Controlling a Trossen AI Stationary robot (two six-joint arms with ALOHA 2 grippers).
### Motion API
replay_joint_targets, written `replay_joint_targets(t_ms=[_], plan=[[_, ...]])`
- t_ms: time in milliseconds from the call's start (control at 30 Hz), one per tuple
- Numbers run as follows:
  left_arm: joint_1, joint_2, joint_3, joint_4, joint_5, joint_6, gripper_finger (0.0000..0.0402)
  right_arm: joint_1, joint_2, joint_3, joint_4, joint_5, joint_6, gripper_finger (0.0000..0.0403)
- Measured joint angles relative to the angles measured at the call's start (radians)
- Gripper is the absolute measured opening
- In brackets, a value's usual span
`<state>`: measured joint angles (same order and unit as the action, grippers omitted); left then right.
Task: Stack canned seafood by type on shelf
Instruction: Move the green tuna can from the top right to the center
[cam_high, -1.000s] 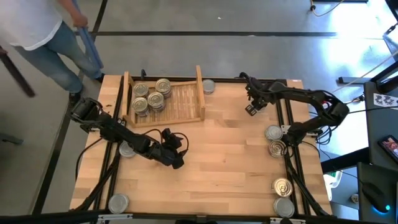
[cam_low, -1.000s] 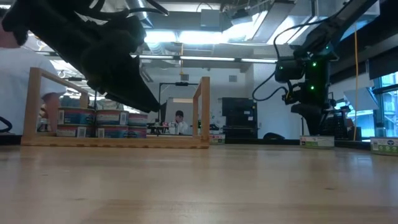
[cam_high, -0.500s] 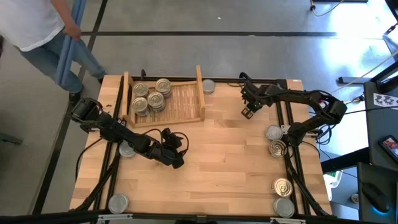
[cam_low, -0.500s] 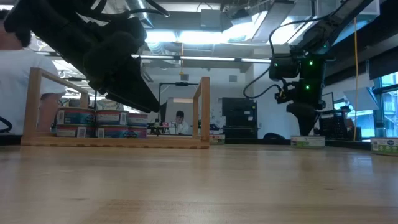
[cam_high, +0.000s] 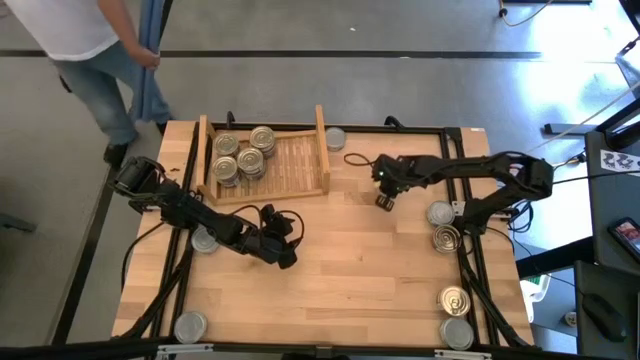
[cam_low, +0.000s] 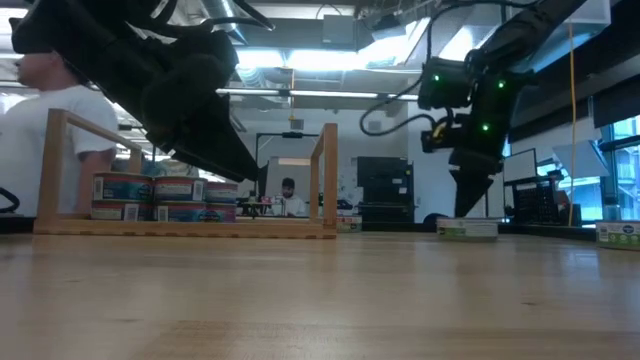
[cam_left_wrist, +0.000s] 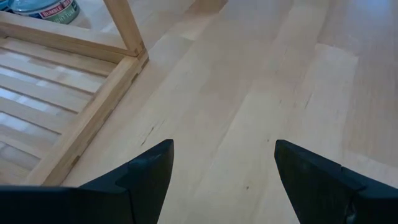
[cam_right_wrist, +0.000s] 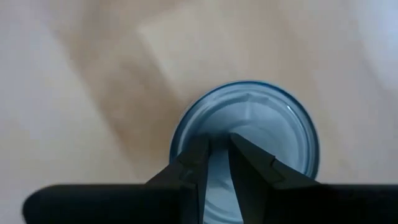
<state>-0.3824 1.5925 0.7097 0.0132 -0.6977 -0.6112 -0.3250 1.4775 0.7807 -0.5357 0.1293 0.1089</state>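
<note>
Grey-topped can (cam_right_wrist: 245, 146) on the tabletop near the shelf (cam_high: 264, 165): my right gripper (cam_right_wrist: 216, 163), fingers nearly together, pushes its top. Slide slowly, pressing centrally, lest it tip. My left gripper (cam_left_wrist: 222, 163) waits spread.

My gripper (cam_left_wrist: 221, 180) hangs over the bare pale worktop (cam_left_wrist: 261, 93), fingers (cam_left_wrist: 146, 171) spread wide with nothing between them. The shelf (cam_left_wrist: 93, 109) corner lies just beside, with one can (cam_left_wrist: 43, 9) behind its upright.
</note>
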Motion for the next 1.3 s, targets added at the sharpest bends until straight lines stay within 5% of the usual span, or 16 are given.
replay_joint_targets(t_ms=[800,1300], plan=[[-0.001,0.000,0.000,0.000,0.009,-0.043,0.0276,0.379,0.080,-0.001,0.314,-0.055,-0.008,0.0067],[-0.001,0.000,0.000,-0.001,0.009,-0.044,0.0276,0.377,-0.008,0.070,0.033,0.070,-0.034,0.0067]])
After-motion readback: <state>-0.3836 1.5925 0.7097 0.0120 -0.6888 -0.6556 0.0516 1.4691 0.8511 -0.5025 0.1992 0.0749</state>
